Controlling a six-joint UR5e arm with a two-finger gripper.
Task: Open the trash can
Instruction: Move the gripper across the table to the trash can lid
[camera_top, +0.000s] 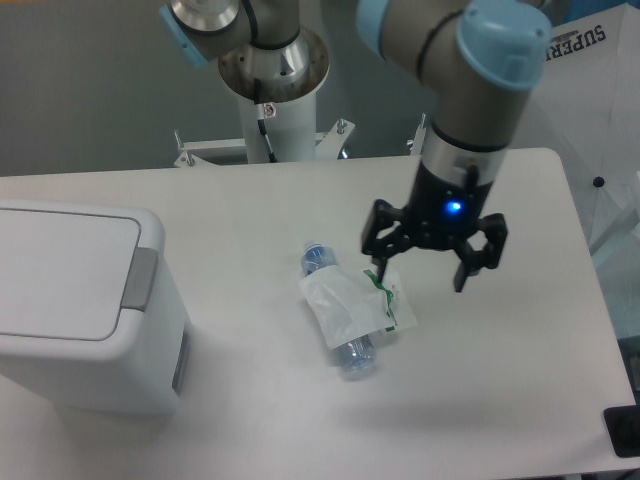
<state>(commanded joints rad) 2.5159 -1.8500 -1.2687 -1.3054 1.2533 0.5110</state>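
The white trash can (85, 310) is seen at the left edge of the desk (500, 400), resting on the desk surface with its flat lid (60, 273) lying closed. A grey push tab (139, 279) is set into the right-hand edge of the lid, and a second grey panel (181, 361) is visible lower down on the can's right wall.

Near the middle of the desk a clear plastic bottle (340, 318) is laid on its side, its blue-capped end pointed away from the camera. It is partly wrapped in a loose white label with green print (352, 302), which spills to the right of the bottle.

The claw (424, 267) is held above the desk, just to the right of the bottle and over the edge of the loose label, well apart from the trash can. Its two dark fingers (465, 268) are spread wide apart and pointed downwards, and nothing is gripped between them. A small blue light (455, 208) is lit on the claw's black body. The left fingertip is clear of the label.

Above the claw the arm's grey and light-blue joints (470, 40) are seen, and the arm's pedestal (272, 90) is mounted behind the far edge of the desk.
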